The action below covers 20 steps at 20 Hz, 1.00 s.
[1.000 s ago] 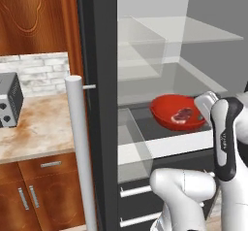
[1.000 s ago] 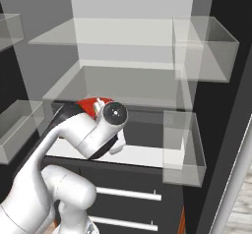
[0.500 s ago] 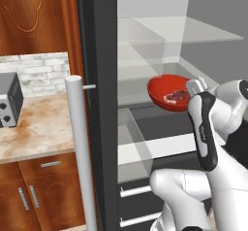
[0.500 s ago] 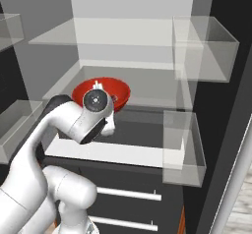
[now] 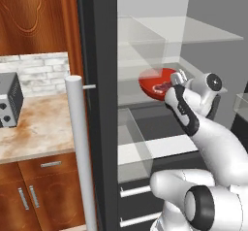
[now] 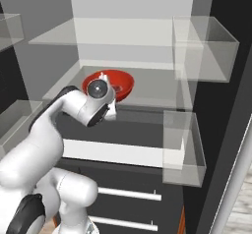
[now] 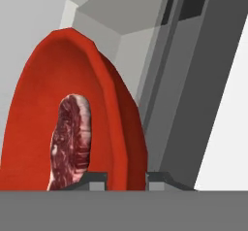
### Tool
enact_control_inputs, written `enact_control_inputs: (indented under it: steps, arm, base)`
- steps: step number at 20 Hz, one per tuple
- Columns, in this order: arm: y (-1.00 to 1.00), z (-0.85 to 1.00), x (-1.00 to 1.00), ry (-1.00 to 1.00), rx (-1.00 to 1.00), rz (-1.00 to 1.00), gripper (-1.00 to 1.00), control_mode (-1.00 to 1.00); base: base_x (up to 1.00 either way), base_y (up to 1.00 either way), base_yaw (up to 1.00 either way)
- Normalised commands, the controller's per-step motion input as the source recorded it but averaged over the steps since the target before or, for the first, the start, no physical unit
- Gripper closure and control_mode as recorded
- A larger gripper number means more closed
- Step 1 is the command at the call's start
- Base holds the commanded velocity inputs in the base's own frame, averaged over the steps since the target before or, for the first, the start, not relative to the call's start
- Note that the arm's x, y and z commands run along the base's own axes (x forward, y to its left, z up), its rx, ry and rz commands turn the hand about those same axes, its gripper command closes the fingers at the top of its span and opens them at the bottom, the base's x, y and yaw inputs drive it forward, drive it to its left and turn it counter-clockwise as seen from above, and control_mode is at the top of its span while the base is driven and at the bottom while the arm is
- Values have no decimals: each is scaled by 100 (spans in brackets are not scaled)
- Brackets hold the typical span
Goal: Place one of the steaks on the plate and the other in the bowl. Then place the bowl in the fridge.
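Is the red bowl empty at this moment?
No, in the hand view a steak with pale marbling lies inside the red bowl, whose rim the gripper clamps.

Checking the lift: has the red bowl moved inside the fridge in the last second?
Yes. In the left base view the bowl has risen from below the lower glass shelf to about that shelf's level, held by the gripper.

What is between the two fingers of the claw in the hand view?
The rim of the red bowl sits between the fingers of the claw; the steak lies inside the bowl, beside that rim.
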Motion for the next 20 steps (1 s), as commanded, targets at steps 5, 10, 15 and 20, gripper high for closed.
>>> enact_control_inputs:
  steps: [5, 10, 15, 20]
  arm:
    - [0, 0, 68, 4, -1, 0, 100, -100]
    - [0, 0, 74, 5, 0, 0, 100, -100]
    - [0, 0, 42, 2, 0, 0, 100, -100]
    - [2, -1, 33, -1, 0, 0, -100, -100]
  base:
    - [0, 0, 0]
    - [0, 0, 0]
    - [0, 0, 0]
    - [0, 0, 0]
